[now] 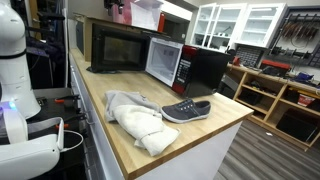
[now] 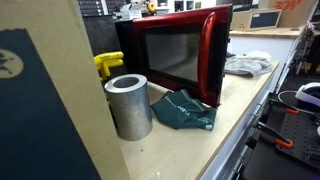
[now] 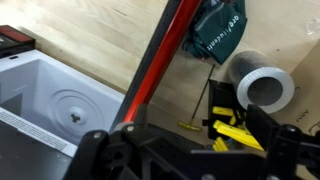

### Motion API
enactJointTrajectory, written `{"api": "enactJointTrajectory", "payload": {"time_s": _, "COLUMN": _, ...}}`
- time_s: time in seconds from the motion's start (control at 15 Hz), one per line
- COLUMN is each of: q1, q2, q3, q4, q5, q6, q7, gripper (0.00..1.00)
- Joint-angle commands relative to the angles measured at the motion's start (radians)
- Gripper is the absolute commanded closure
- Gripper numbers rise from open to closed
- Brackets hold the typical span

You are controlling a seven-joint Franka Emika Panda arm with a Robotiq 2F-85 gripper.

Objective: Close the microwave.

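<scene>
Fingers (image 3: 112,150) dark, blurred, state unclear | microwave (image 3: 60,100) door wide open, cropped by frame

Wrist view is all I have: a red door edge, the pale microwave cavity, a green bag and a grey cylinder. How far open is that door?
Observer: In an exterior view the microwave has its door standing wide open, well clear of the casing.
Operator: Does anything lie on the side of the door that I cannot see?
Observer: Yes. A grey shoe lies on the counter near the open door without touching it. A crumpled white cloth is close beside the shoe.
</scene>
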Motion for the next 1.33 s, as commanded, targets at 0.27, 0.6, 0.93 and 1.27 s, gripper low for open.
{"api": "enactJointTrajectory", "payload": {"time_s": 0.27, "q1": 0.02, "q2": 0.05, "q3": -0.003, "q4": -0.054, "q5": 0.116, "q6": 0.1, "q7": -0.099, "gripper": 0.0}}
{"api": "enactJointTrajectory", "payload": {"time_s": 0.6, "q1": 0.024, "q2": 0.105, "q3": -0.004, "q4": -0.086, "q5": 0.132, "q6": 0.133, "q7": -0.116, "gripper": 0.0}}
{"api": "enactJointTrajectory", "payload": {"time_s": 0.93, "q1": 0.044, "q2": 0.149, "q3": 0.001, "q4": -0.07, "q5": 0.083, "q6": 0.068, "q7": -0.103, "gripper": 0.31}}
{"api": "enactJointTrajectory", "payload": {"time_s": 1.27, "q1": 0.066, "q2": 0.139, "q3": 0.002, "q4": -0.06, "q5": -0.046, "q6": -0.067, "q7": -0.098, "gripper": 0.69}}
